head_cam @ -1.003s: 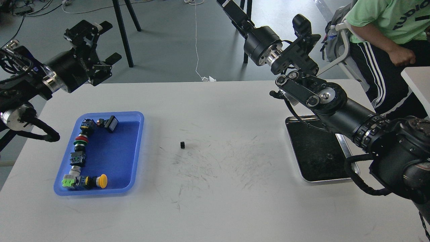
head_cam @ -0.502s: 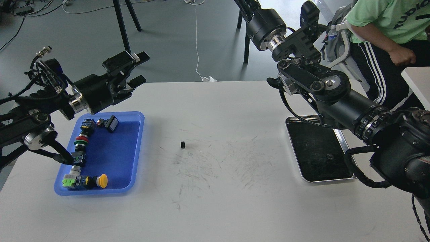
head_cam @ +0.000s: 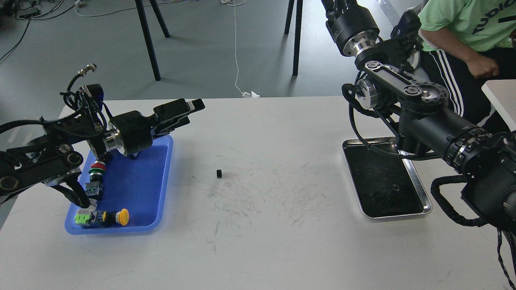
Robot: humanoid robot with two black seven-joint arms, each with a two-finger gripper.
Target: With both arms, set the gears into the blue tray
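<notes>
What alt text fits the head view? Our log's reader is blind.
A tiny black gear lies alone on a white table between a blue tray of push-button switches and a silver tray. The left gripper reaches over the blue tray's far corner toward the gear; the right arm is raised, its gripper out of view.

Readable text: 1 partial word, on a shirt only.

Dark capital letters run across the chest of the green T-shirt worn by the person seated at the top right; the word is cut by the picture's right edge, and only a fragment that looks like "UDIO" shows, its first letter partly lost. Nothing else carries lettering that can be made out: the blue tray, the push-button switches lying in it, the silver tray and the black arm housings show no label, brand, number or sign legible in this head view. Any marks on the switches are too small to read.
</notes>
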